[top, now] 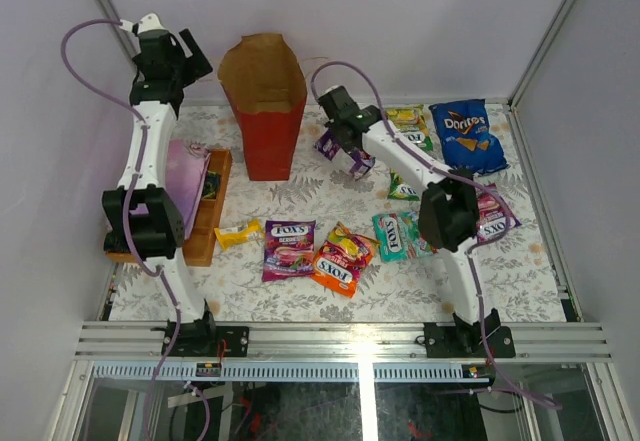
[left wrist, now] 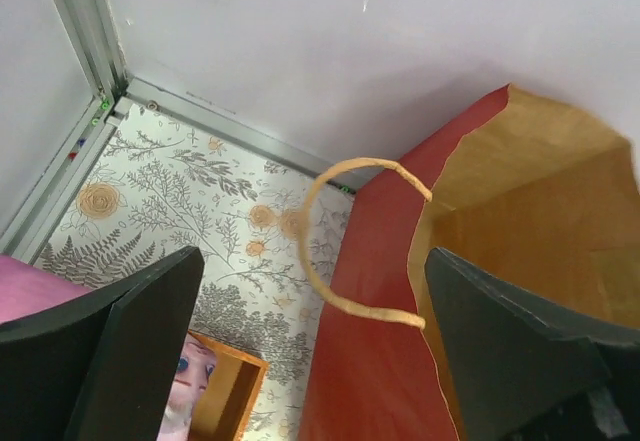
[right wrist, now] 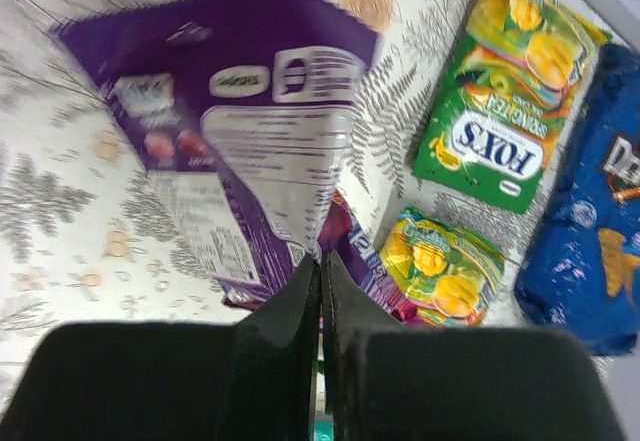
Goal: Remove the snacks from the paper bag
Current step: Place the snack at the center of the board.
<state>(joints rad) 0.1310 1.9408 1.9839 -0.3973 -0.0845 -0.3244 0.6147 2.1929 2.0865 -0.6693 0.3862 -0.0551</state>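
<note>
The red paper bag [top: 268, 111] stands upright at the back, its brown inside showing. My left gripper [top: 192, 58] hangs open high beside the bag's left rim. In the left wrist view the bag's red wall [left wrist: 365, 361] and its thin handle [left wrist: 312, 251] lie between the spread fingers [left wrist: 125, 351], untouched. My right gripper [top: 352, 157] is shut on a corner of a purple packet [right wrist: 230, 111], held just right of the bag. On the table lie the blue Doritos bag [top: 470, 136], a green Fox's pack [right wrist: 500, 111], a purple pack [top: 290, 248], an orange pack [top: 343, 259], a teal pack [top: 395, 236] and a small yellow packet [top: 237, 233].
An orange-brown wooden tray [top: 205, 226] with a folded pink cloth [top: 185, 176] sits along the left edge. A pink pack [top: 492, 216] lies by the right arm. A yellow-green pack [right wrist: 440, 266] lies under the right wrist. Metal frame rails and white walls border the table.
</note>
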